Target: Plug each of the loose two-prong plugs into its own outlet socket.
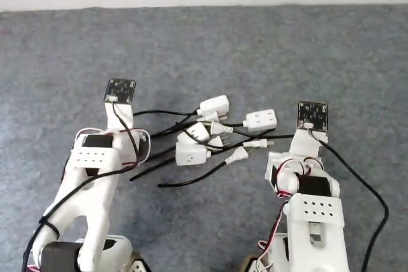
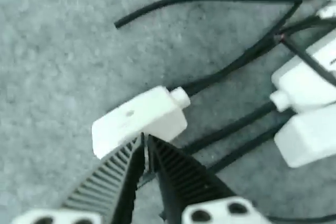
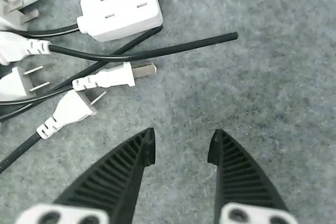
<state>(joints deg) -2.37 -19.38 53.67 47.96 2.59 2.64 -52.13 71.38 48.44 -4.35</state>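
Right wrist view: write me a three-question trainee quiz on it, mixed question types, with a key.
1. True or false: the right jaws are shut on a plug.
2. The cords are: A black, B red, C yellow.
3. Fill in: the visible slots of the outlet block are all ____.
Key: 1 false, they stand open over bare carpet; 2 A; 3 empty.

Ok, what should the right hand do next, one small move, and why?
Probably slide the right hand over the white plug beside the outlet block and lower onto it. The hand is open above bare carpet, holding nothing, and that plug lies loose, prongs free.
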